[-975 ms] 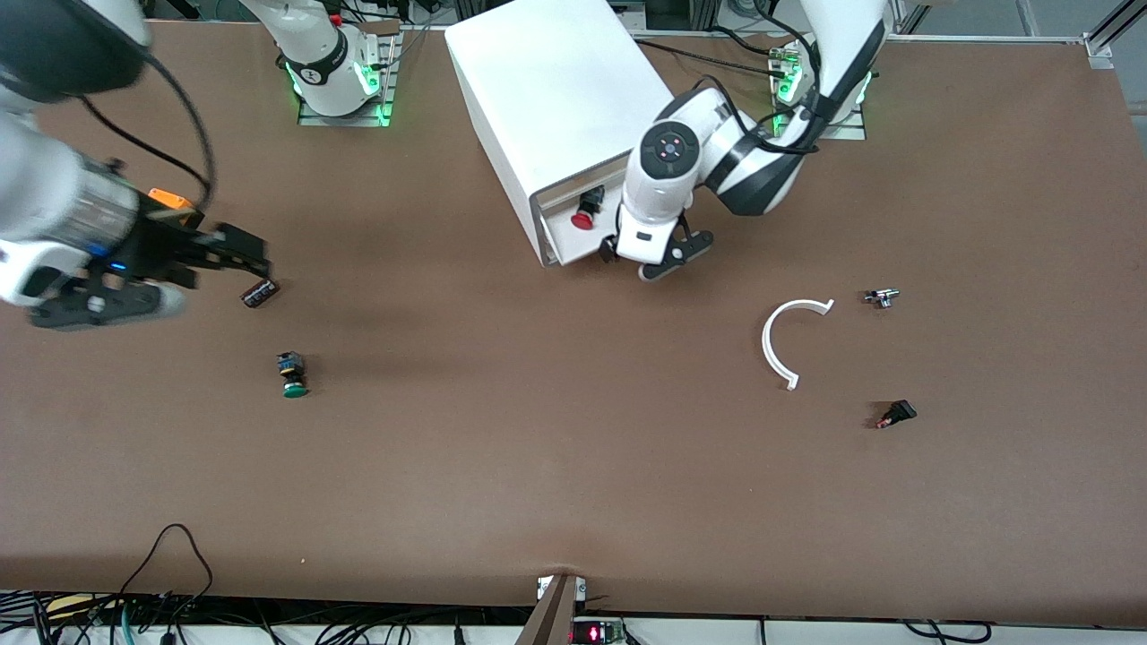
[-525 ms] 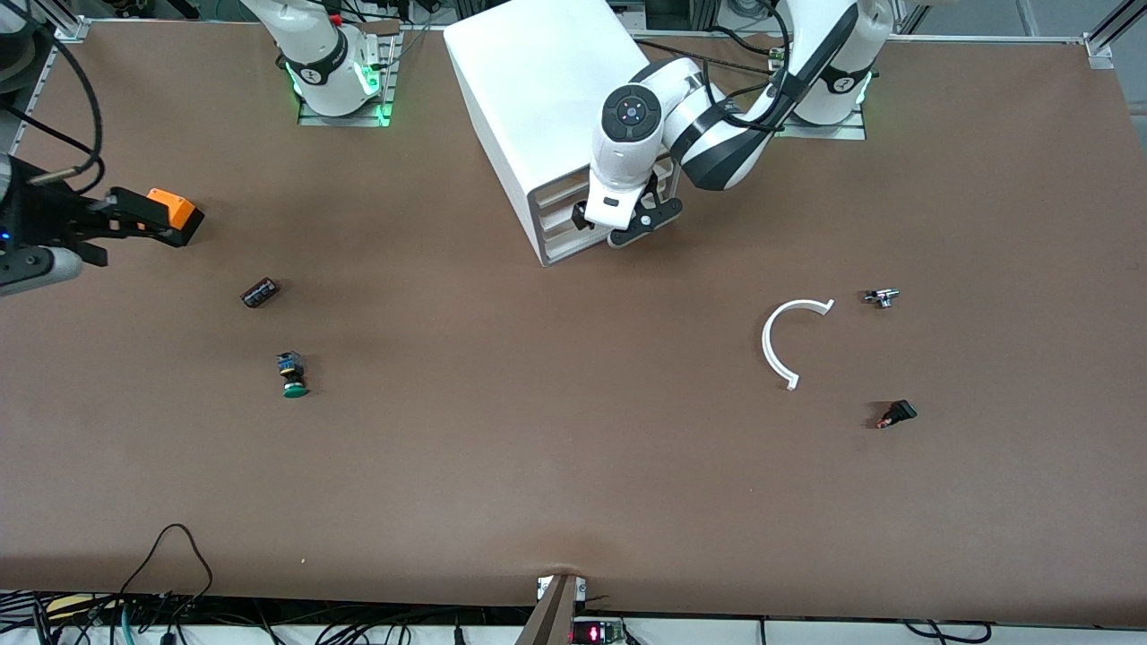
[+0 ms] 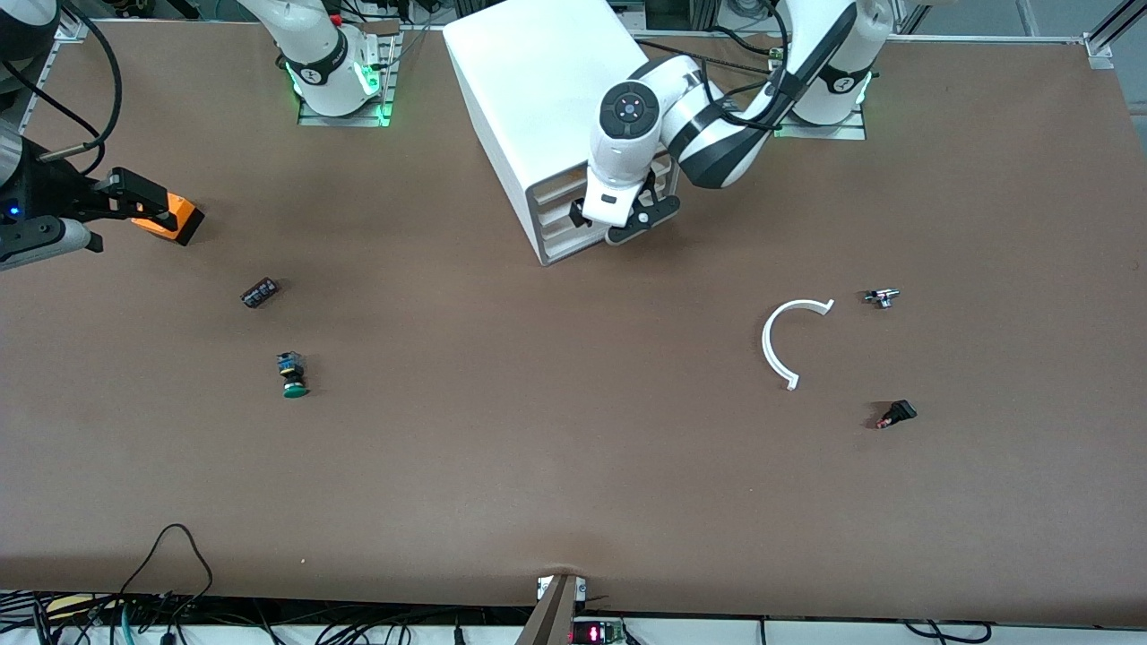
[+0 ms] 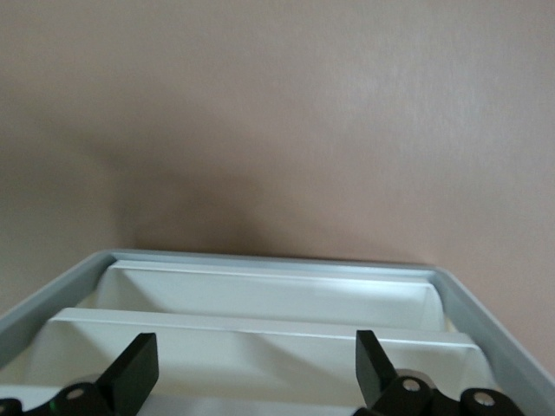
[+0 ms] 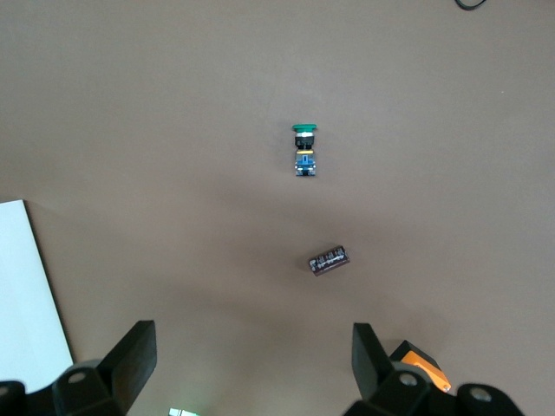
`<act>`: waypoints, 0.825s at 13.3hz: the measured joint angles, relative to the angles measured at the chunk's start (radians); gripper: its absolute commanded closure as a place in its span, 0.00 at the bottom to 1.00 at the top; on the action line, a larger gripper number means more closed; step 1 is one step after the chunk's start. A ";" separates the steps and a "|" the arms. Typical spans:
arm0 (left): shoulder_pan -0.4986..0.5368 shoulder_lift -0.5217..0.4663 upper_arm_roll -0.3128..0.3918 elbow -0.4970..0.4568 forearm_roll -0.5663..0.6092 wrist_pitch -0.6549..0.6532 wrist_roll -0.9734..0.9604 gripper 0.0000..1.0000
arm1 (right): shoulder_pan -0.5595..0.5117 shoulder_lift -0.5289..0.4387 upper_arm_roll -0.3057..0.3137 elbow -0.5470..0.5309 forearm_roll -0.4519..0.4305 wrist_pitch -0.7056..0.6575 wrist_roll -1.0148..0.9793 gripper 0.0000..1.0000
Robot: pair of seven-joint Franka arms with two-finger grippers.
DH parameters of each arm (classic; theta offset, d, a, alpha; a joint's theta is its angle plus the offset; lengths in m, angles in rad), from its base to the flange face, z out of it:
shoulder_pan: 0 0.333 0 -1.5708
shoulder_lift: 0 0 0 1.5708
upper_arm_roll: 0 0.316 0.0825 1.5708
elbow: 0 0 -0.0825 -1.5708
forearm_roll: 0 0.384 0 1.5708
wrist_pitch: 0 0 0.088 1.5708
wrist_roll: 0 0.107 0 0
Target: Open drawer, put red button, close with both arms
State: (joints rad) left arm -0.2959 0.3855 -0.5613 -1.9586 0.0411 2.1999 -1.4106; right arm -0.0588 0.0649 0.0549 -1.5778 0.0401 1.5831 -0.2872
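brown table (image 3: pixel 538 466), black cables (image 3: pixel 179 573) along its near edge

You won't find any readable text, label, brand, number or sign here. The white cabinet (image 3: pixel 547 98) and its drawer fronts are plain. The small dark cylinder (image 3: pixel 259 292) carries pale markings, but you cannot make them out in the front view or the right wrist view. The arm bases show only green lights, and the table bears no print.
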 measured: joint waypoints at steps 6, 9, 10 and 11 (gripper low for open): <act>0.256 -0.011 -0.002 0.005 0.000 -0.019 0.374 0.00 | 0.001 -0.010 -0.002 0.001 -0.014 0.021 -0.008 0.00; 0.380 -0.039 -0.002 0.008 0.000 -0.064 0.595 0.00 | 0.006 -0.014 -0.002 0.005 -0.018 0.026 -0.009 0.00; 0.415 -0.052 -0.002 0.009 0.000 -0.082 0.672 0.00 | 0.006 -0.015 -0.002 0.006 -0.018 0.029 -0.009 0.00; 0.451 -0.067 -0.003 0.012 0.000 -0.104 0.739 0.00 | 0.007 -0.016 -0.002 0.010 -0.018 0.030 -0.009 0.00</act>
State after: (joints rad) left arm 0.1551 0.3181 -0.5642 -1.9470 0.0413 2.0961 -0.6717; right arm -0.0520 0.0485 0.0528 -1.5673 0.0224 1.6132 -0.2958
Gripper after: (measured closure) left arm 0.000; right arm 0.000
